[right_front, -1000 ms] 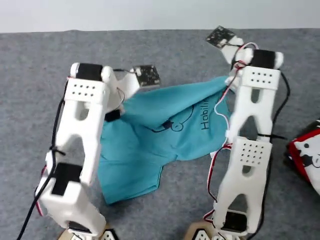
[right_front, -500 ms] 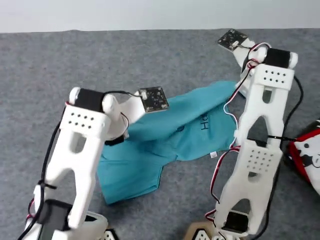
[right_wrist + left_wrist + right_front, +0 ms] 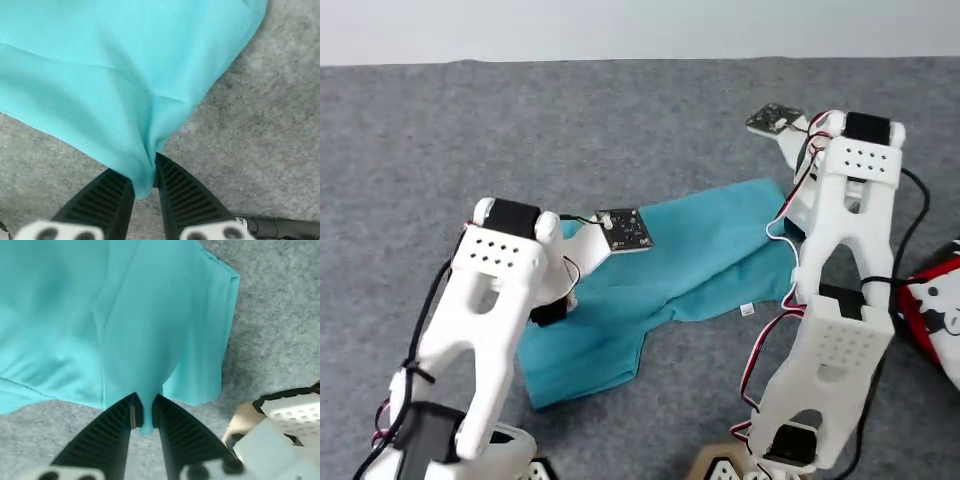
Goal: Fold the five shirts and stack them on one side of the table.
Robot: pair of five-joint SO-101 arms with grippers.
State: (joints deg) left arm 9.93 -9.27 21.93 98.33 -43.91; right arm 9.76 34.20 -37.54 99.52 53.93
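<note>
A teal shirt (image 3: 670, 260) lies across the grey table between the two arms, folded over so its plain side faces up. My left gripper (image 3: 146, 416) is shut on the shirt's edge (image 3: 145, 390), near a sleeve (image 3: 210, 340). My right gripper (image 3: 145, 182) is shut on a pinched fold of the same teal shirt (image 3: 125, 75). In the high view the left arm (image 3: 490, 320) stands over the shirt's left part and the right arm (image 3: 840, 270) over its right end.
A red, white and black shirt (image 3: 935, 310) lies at the right edge of the table. The grey felt surface (image 3: 520, 130) stretches open behind the arms. A small white tag (image 3: 747, 309) pokes out at the teal shirt's near edge.
Both arms have come toward the near side and lower, pulling the teal shirt over itself. The printed front that showed earlier is now hidden beneath the fold.
</note>
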